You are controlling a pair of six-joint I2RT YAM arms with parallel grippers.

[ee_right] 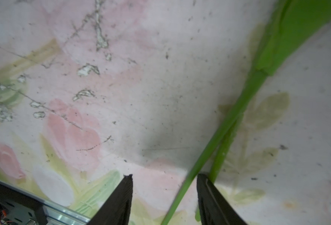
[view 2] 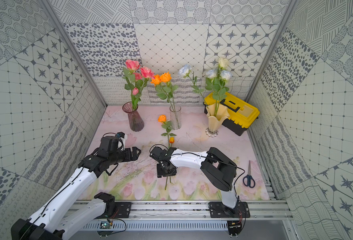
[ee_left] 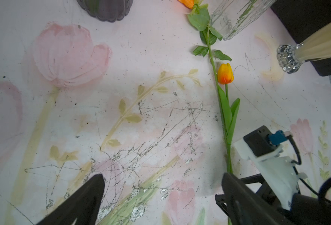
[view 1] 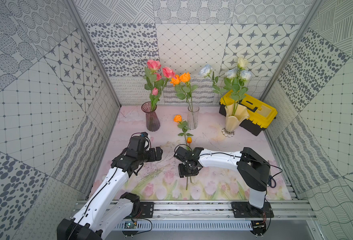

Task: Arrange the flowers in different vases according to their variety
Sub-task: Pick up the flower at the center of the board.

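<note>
Pink flowers (view 1: 156, 70) stand in the purple vase (view 1: 152, 118), orange roses (view 1: 181, 78) in the clear vase (view 1: 193, 117), and white and pale-blue ones (view 1: 238, 71) in the cream vase (view 1: 233, 118). An orange rose (view 1: 177, 118) and an orange tulip (view 1: 189, 140) lie side by side on the table. My right gripper (view 1: 189, 171) is low over their stems. Its jaws (ee_right: 165, 175) are open, with one green stem (ee_right: 182, 187) between them and untouched. The second stem (ee_right: 219, 161) runs behind one finger. My left gripper (ee_left: 162, 176) hovers wide open to the left and holds nothing.
A yellow and black toolbox (view 1: 254, 116) sits behind the cream vase at the back right. Scissors (view 2: 248, 176) lie near the table's right edge. The patterned walls close in on three sides, and a metal rail (view 1: 192, 207) runs along the front.
</note>
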